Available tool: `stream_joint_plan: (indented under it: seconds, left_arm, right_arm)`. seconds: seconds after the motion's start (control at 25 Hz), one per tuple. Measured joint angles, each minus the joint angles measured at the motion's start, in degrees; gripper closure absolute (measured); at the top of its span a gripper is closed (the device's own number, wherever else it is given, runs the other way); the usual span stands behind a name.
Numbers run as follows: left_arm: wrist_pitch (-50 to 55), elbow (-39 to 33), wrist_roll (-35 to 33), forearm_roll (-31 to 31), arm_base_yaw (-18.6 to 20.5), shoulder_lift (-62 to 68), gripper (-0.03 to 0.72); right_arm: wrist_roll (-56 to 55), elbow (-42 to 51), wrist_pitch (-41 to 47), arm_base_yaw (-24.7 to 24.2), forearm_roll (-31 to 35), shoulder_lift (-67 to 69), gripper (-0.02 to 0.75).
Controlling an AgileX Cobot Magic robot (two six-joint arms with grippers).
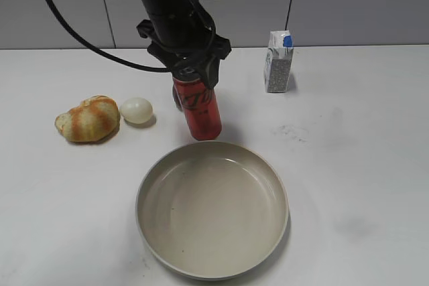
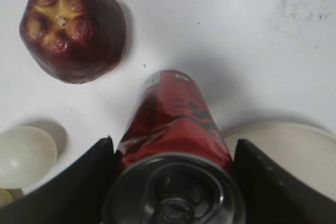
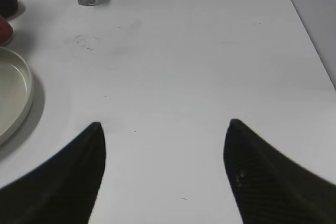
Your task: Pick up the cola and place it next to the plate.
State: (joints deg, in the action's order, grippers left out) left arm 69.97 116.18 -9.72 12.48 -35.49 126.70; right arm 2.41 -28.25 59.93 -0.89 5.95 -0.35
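White tabletop (image 1: 348, 165): left hand (image 1: 192, 72) pinches the cola (image 1: 198, 112), just behind the plate (image 1: 213, 269).

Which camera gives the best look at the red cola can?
The exterior view: the cola shows nearly whole beside the plate. The left wrist view shows its top and side between the fingers; the right wrist view, a sliver.

Left arm (image 1: 167, 5): matte black housing with stepped, angular brackets at the wrist. Black cables (image 1: 80, 38) loop from the upper left to the wrist. Left gripper (image 2: 173, 182): two black fingers (image 2: 79, 187), smooth and broad. Right gripper (image 3: 163, 177): two black fingers (image 3: 273, 177) tapering to points, with a fine woven, carbon-fibre-like surface texture.
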Motion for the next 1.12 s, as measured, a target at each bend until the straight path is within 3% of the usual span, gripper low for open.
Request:
stream_joint_plan:
  seconds: [0.24,0.48,0.64,0.76,0.92,1.12]
  left_arm:
    - [-0.05,0.00,0.00,1.15,0.00,0.00,0.057]
    - [-0.20,3.23,0.05,1.22,0.06,-4.03,0.046]
    - [-0.25,4.39,0.05,0.57,2.08,-12.22,0.046]
    - [-0.37,2.73,0.05,-2.92,5.67,-19.96,0.048]
    - [-0.37,-6.33,0.05,-5.07,13.93,-31.17,0.060]
    - [-0.39,-28.71,0.05,-5.69,26.42,-45.92,0.097]
  right_arm:
    - [0.00,0.00,0.00,0.00,0.00,0.00,0.204]
    - [0.00,0.00,0.00,0.00,0.00,0.00,0.204]
    - [0.00,0.00,0.00,0.00,0.00,0.00,0.204]
    - [0.00,0.00,0.00,0.00,0.00,0.00,0.204]
    - [0.00,0.00,0.00,0.00,0.00,0.00,0.204]
    - [0.00,0.00,0.00,0.00,0.00,0.00,0.204]
